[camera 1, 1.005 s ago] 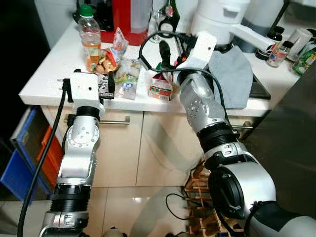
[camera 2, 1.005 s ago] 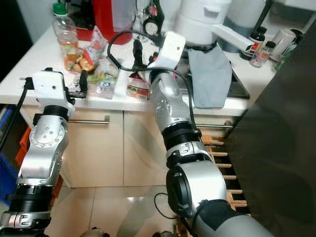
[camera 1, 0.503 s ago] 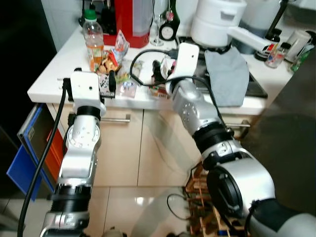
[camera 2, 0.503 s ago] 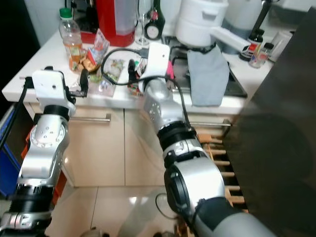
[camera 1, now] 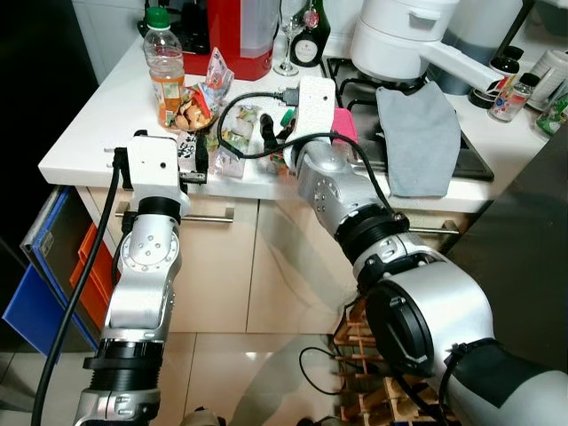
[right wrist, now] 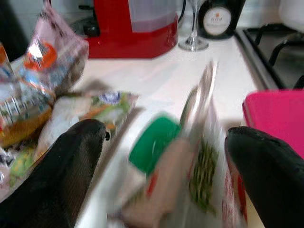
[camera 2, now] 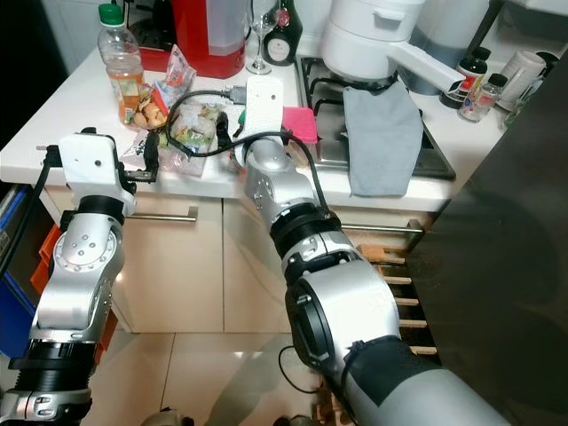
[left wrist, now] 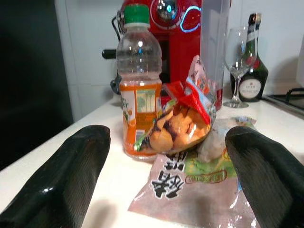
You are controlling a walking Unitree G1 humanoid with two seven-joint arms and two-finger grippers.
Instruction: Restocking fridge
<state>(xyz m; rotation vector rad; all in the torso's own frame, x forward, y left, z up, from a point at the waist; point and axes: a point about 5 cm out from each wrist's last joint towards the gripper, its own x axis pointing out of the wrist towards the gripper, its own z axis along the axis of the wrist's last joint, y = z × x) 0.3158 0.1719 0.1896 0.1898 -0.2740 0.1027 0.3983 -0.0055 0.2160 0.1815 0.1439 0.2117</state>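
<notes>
Right hand [right wrist: 161, 156] is over the counter [camera 1: 98, 124], fingers spread wide with the small carton [right wrist: 190, 190] between them, green cap facing the camera. Not clamped yet; the carton looks blurred and tilted in the right wrist view, so its exact contact with the pads is unclear.

Left hand [left wrist: 166, 175] is at the counter edge, fingers apart and empty, facing the flat printed bag [left wrist: 199, 190], with the snack bag [left wrist: 183, 121] and the juice bottle [left wrist: 137, 90] behind it.

Likely step: grab the carton for the fridge.

- Centre the carton between the fingers before closing. It sits nearer the one finger [right wrist: 266, 175].
- Grip the body below the cap, on the flat sides. It should be light and a bit squashy, so close gently.
- The pink box [right wrist: 273, 114] is just beside that finger. Keep clear of it.
- Lift straight up. The printed bag lies close on the other side and could drag.
- Keep the left hand parked so it doesn't nudge the bags or tip the bottle.
</notes>
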